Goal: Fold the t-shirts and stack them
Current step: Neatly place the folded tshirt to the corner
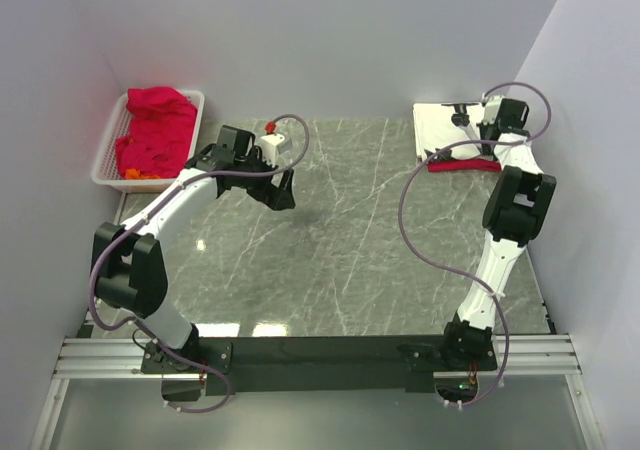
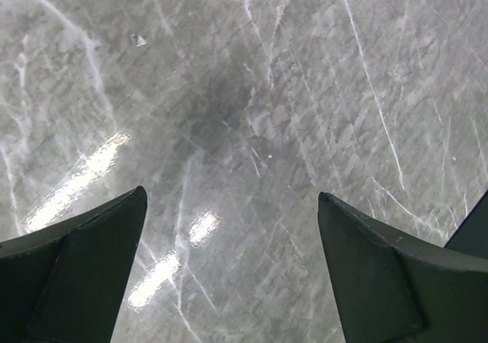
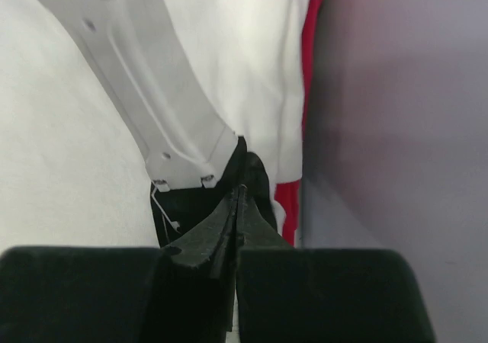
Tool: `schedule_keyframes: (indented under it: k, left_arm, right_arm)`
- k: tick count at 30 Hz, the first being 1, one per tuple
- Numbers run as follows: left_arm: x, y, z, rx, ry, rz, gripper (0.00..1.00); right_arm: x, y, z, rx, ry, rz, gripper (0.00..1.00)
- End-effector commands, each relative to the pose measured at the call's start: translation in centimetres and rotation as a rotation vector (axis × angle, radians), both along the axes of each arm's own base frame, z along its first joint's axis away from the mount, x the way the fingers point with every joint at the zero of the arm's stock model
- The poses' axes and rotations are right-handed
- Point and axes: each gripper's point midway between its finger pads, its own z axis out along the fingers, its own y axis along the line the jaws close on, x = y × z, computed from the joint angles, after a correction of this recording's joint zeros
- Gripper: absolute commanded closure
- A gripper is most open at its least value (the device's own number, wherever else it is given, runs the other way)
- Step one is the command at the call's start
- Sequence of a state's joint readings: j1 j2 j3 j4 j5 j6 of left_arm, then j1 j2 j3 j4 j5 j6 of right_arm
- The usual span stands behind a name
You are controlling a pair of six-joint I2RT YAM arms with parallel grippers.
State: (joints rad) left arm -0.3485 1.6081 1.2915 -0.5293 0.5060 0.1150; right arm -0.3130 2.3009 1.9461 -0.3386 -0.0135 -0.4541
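My right gripper (image 3: 240,189) is pinched fully together, tips right at the folded white t-shirt (image 3: 76,145) in the far right corner of the marble table (image 1: 340,240). Can't tell if any fabric's caught. It lies on 1 red t-shirt (image 1: 465,165). My left gripper (image 2: 232,194) hangs spread wide over the marble, holding nothing. More red t-shirts (image 1: 155,130) are heaped in the white basket (image 1: 110,152), far left.

At the far left corner of the worktop (image 1: 350,240) stands a basket (image 1: 103,156), and a pile of t-shirts (image 1: 155,130) lies in it. At the far right corner the upper t-shirt (image 1: 438,130) lies on the lower t-shirt (image 1: 462,166). The right gripper (image 3: 240,194) is over this stack. The left gripper (image 1: 283,192) hangs over the worktop, to the right of the basket.
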Motion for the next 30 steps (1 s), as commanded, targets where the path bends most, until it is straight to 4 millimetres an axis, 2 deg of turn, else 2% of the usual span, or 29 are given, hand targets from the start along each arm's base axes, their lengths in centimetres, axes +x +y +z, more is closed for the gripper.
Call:
schedule_keyframes:
  k: [1, 3, 5, 7, 8, 9, 10, 11, 13, 14, 16, 17, 19, 20, 21, 22, 23, 24, 25, 26, 27, 28, 29, 30]
  left_arm:
    - [1.0, 0.4, 1.9, -0.011, -0.049, 0.016, 0.01]
    - [1.2, 0.7, 2.2, -0.012, -0.055, 0.032, 0.0]
    - [1.5, 1.2, 2.9, -0.019, -0.067, 0.054, 0.01]
    - [1.8, 1.6, 3.8, -0.037, -0.082, 0.085, 0.01]
    - [2.0, 2.1, 4.6, -0.05, -0.097, 0.103, 0.0]
    - [2.0, 2.2, 5.2, -0.072, -0.101, 0.107, 0.01]
    - [2.1, 2.6, 5.7, -0.086, -0.106, 0.121, 0.01]
    - [2.3, 3.4, 6.5, -0.104, -0.112, 0.15, 0.01]
    - [2.6, 4.7, 7.3, -0.126, -0.109, 0.175, 0.01]
    - [2.6, 5.0, 7.7, -0.139, -0.108, 0.178, 0.01]
    - [3.1, 6.3, 7.8, -0.115, -0.111, 0.234, 0.01]
    - [3.6, 7.2, 8.2, -0.106, -0.124, 0.256, 0.01]
    - [4.0, 8.2, 8.5, -0.104, -0.132, 0.294, 0.01]
    - [4.3, 8.8, 8.5, -0.1, -0.13, 0.31, 0.01]
    - [4.0, 9.1, 8.3, -0.092, -0.116, 0.309, 0.01]
    - [3.7, 9.2, 7.9, -0.083, -0.091, 0.311, 0.0]
    - [3.7, 9.6, 7.6, -0.067, -0.088, 0.322, 0.01]
    - [3.6, 9.7, 7.4, -0.058, -0.084, 0.33, 0.01]
    - [3.4, 9.9, 7.2, -0.05, -0.085, 0.334, 0.0]
    - [3.0, 10.2, 6.8, -0.035, -0.1, 0.335, 0.01]
    - [2.8, 10.3, 6.5, -0.03, -0.105, 0.334, 0.01]
    - [2.3, 10.3, 6.6, -0.032, -0.116, 0.329, 0.01]
    - [1.5, 10.2, 5.3, -0.017, -0.102, 0.304, 0.01]
    - [1.2, 10.3, 4.8, -0.001, -0.103, 0.302, 0.01]
  right_arm:
    - [-1.3, -1.4, -2.3, -0.035, 0.045, -0.068, 1.0]
    - [-1.8, -2.1, -2.9, -0.052, 0.064, -0.094, 1.0]
    - [-2.0, -2.1, -2.6, -0.049, 0.06, -0.1, 1.0]
    - [-2.3, -1.6, -0.4, -0.031, 0.021, -0.107, 0.99]
    - [-2.3, -1.4, 0.7, -0.024, -0.001, -0.106, 0.94]
    - [-2.4, -0.9, 3.8, -0.019, -0.057, -0.098, 0.8]
    - [-2.9, -0.4, 4.4, 0.0, -0.068, -0.102, 0.72]
    - [-3.4, 0.1, 7.5, -0.002, -0.118, -0.095, 0.61]
    - [-4.7, 1.5, 8.7, 0.035, -0.118, -0.077, 0.55]
    - [-5.4, 2.5, 11.2, 0.051, -0.157, -0.05, 0.55]
    - [-7.5, 4.7, 10.7, 0.112, -0.118, -0.01, 0.54]
    - [-8.7, 5.8, 12.7, 0.124, -0.142, 0.013, 0.54]
    - [-11.3, 7.9, 12.1, 0.17, -0.096, 0.04, 0.54]
    - [-12.6, 9.4, 14.1, 0.195, -0.134, 0.086, 0.53]
    - [-14.0, 10.3, 13.3, 0.219, -0.11, 0.098, 0.53]
    - [-15.2, 11.3, 13.4, 0.238, -0.095, 0.113, 0.53]
    - [-16.5, 13.1, 14.9, 0.25, -0.119, 0.162, 0.53]
    - [-18.1, 14.2, 13.7, 0.275, -0.071, 0.177, 0.53]
    - [-19.1, 15.3, 13.6, 0.287, -0.058, 0.198, 0.53]
    - [-20.2, 16.9, 14.4, 0.291, -0.07, 0.236, 0.53]
    - [-21.4, 17.9, 13.0, 0.309, -0.032, 0.247, 0.53]
    - [-22.4, 18.8, 12.4, 0.316, -0.009, 0.26, 0.53]
    - [-23.4, 19.5, 12.6, 0.31, -0.016, 0.27, 0.53]
    - [-24.6, 21.0, 10.8, 0.314, 0.029, 0.304, 0.53]
